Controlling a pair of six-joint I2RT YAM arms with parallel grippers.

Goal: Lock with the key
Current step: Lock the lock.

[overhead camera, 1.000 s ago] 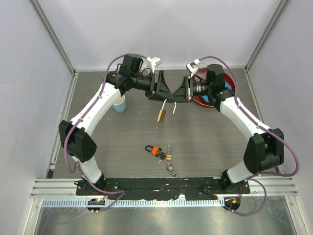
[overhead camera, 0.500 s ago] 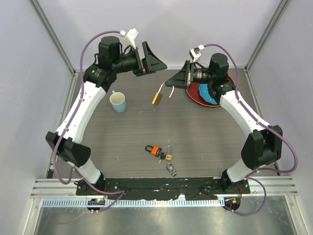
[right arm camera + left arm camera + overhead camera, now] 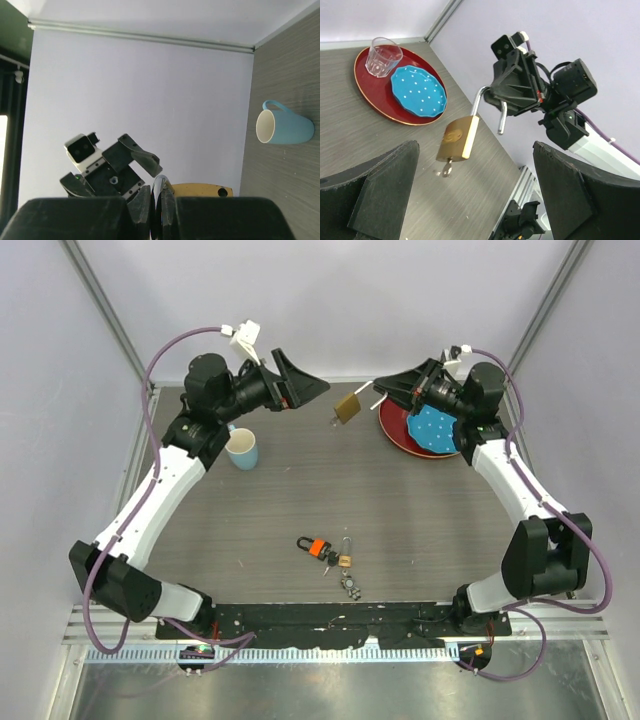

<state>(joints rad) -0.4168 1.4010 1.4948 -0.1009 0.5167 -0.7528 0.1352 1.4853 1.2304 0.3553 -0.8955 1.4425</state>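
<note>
A big brass padlock (image 3: 347,407) hangs in the air over the back of the table, its silver shackle swung open. My right gripper (image 3: 385,390) is shut on that shackle (image 3: 162,192); the brass body (image 3: 200,190) shows just beyond the fingers. In the left wrist view the padlock (image 3: 459,138) dangles with a small silver key stub (image 3: 446,170) under it. My left gripper (image 3: 305,385) stands wide open and empty, a short way left of the padlock. An orange padlock with a black shackle and black-headed keys lies on the table near the front.
A blue mug (image 3: 241,449) stands at the back left under my left arm. A red tray (image 3: 395,435) at the back right carries a blue dotted plate (image 3: 417,92) and a clear glass (image 3: 383,56). A tiny brass padlock (image 3: 344,560) and its keychain (image 3: 351,586) lie beside the orange padlock.
My left gripper opened and drew back up and to the left, away from the padlock. My right gripper carried the padlock up and toward the back right.
</note>
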